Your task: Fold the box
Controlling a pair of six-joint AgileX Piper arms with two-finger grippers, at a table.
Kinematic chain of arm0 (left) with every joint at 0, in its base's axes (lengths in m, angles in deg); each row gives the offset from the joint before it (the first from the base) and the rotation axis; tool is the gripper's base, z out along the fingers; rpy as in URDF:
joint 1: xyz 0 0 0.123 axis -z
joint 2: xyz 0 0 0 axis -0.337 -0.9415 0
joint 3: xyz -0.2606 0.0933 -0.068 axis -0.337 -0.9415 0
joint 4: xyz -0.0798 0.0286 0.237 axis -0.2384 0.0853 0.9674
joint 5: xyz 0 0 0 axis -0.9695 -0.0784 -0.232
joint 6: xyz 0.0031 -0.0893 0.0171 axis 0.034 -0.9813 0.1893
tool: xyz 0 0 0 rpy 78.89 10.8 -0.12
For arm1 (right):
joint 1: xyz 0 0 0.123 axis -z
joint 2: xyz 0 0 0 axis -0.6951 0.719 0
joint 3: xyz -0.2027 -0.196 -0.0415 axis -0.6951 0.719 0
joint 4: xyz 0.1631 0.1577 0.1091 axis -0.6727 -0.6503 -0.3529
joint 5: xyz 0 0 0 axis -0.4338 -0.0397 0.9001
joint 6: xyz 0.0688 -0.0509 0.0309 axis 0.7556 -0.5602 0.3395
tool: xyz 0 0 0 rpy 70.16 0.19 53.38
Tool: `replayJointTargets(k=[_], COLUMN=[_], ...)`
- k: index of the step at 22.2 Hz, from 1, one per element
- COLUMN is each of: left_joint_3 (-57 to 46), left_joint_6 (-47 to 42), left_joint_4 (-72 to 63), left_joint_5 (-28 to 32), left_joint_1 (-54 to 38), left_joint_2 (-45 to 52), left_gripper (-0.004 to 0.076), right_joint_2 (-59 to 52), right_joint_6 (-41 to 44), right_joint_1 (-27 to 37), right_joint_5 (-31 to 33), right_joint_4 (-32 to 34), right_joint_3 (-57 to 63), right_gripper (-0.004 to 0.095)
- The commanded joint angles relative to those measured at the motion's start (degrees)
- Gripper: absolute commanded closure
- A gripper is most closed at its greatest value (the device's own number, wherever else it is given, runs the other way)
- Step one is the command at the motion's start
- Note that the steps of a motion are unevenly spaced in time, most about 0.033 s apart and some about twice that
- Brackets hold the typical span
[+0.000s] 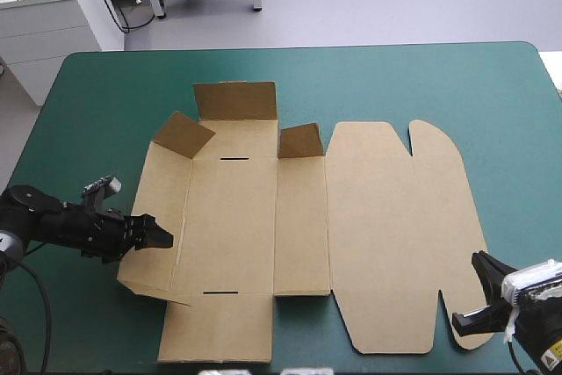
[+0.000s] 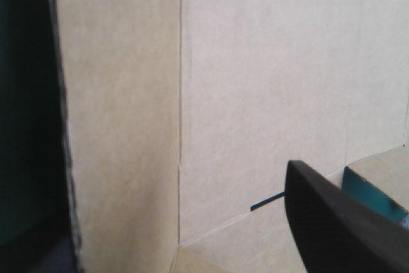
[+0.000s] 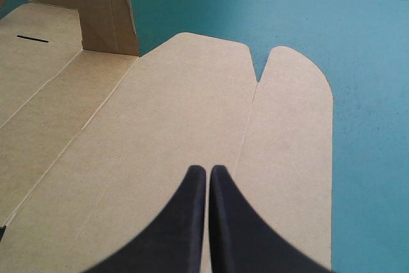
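Observation:
The brown box (image 1: 255, 217) lies spread on the table. Its far flaps (image 1: 234, 101) stand up, and its lid (image 1: 399, 234) lies flat on the right. My left gripper (image 1: 158, 236) is at the left wall panel's outer edge. In the left wrist view it is open, with one black finger (image 2: 339, 222) over the board (image 2: 255, 94) and the panel's edge between the fingers. My right gripper (image 1: 479, 292) is at the lid's near right corner. In the right wrist view it (image 3: 208, 171) is shut, pointing across the lid (image 3: 160, 113) toward its notch.
Teal-green cover (image 1: 421, 85) shows beyond the box on the far side and along the right edge. A white cabinet (image 1: 53, 24) stands past the table's far left corner. The near left corner of the box (image 1: 140, 285) is slightly lifted.

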Motion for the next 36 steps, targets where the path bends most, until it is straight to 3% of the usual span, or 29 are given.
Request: replayJointTargets(k=[1, 14, 16, 18, 25, 36], left_joint_3=[1.33, 1.33, 1.33, 1.33, 8.02, 28.36], left_joint_6=[1.24, -4.55, -4.55, -4.55, -9.48, -9.23], left_joint_4=[-5.41, 2.44, 2.57, 2.96, 13.52, 36.08], left_joint_5=[-5.49, -5.05, -5.19, -5.35, -6.09, -5.73], left_joint_1=[0.01, 6.32, 6.32, 6.32, 7.16, 26.83], left_joint_2=[1.17, 1.17, 1.17, 1.17, 1.17, -2.78], left_gripper=[0.0233, 0.0290, 0.0412, 0.0731, 0.0732, 0.0732], right_joint_2=[0.66, 0.66, 0.66, 0.66, 0.66, 0.66], right_joint_6=[-0.31, -0.31, -0.41, -0.41, -0.79, -0.79], right_joint_1=[0.33, 0.33, 0.33, 0.33, 0.33, 0.33], right_joint_5=[-4.16, -4.16, -4.16, -4.06, -3.37, -3.52], right_joint_4=[0.75, 0.75, 0.75, 0.75, 0.75, 0.75], right_joint_3=[-1.53, -1.53, -1.53, -1.53, -1.53, -1.53], right_gripper=[0.0908, 0.0908, 0.0908, 0.0908, 0.0908, 0.0908])
